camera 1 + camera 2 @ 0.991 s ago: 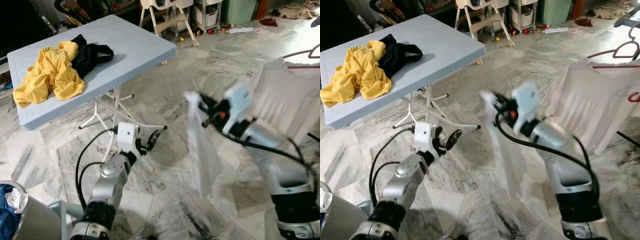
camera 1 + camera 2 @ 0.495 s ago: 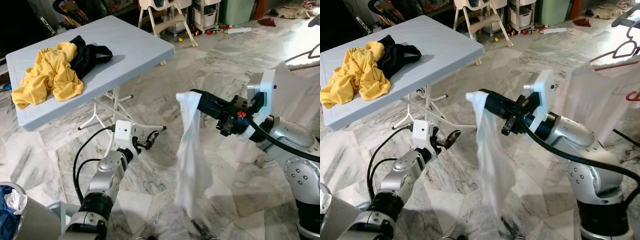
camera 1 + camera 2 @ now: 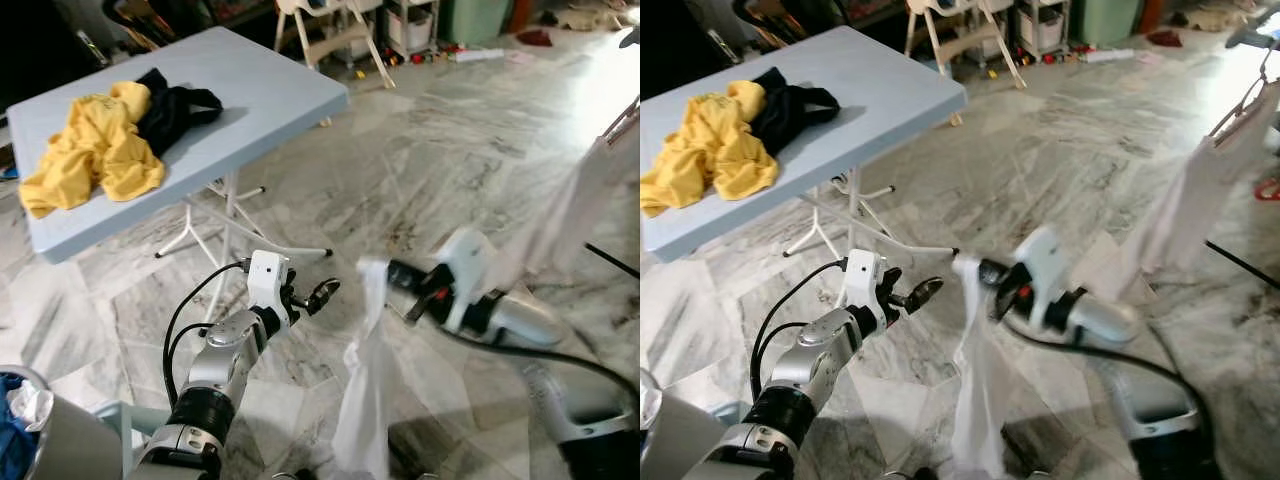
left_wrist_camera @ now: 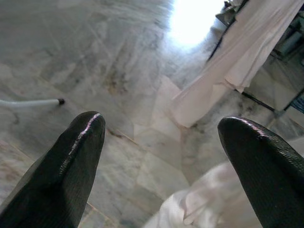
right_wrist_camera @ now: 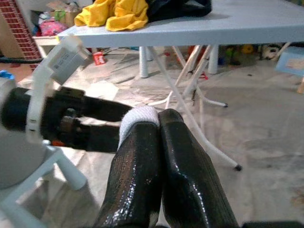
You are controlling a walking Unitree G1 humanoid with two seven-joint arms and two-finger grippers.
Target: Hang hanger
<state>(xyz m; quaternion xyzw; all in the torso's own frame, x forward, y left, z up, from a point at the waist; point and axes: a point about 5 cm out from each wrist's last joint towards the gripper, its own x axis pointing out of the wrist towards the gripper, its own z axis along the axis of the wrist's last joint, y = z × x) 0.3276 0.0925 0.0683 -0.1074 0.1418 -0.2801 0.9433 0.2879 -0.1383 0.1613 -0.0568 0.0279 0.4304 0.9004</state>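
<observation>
Fingers on the left gripper (image 3: 322, 294) were spread apart with nothing between them, hovering low over the marble floor (image 3: 470, 160) in front of the robot; in the left wrist view the two black fingertips (image 4: 78, 142) stood wide of each other with only floor tiles and pale fabric beyond them. Far over on the left, the light blue tabletop (image 3: 270, 95) carried a crumpled yellow shirt (image 3: 95, 150) with a black garment (image 3: 175, 105) bunched up right against it, and a grey bin (image 3: 60, 440) with some blue cloth in it sat at the near left corner. Moving toward the middle, a white garment (image 3: 365, 385) hung straight down to the floor, pinched at its top by the right gripper (image 3: 975, 270), whose fingers (image 5: 142, 156) were pressed tight together on a bit of that white cloth in the right wrist view. That right arm was pretty blurry in both eye views, stretched out low and pointing toward the left gripper. Way off on the right, another pale garment (image 3: 1195, 195) was draped from a hanger (image 3: 1250, 95) up at the edge, well apart from both grippers.
</observation>
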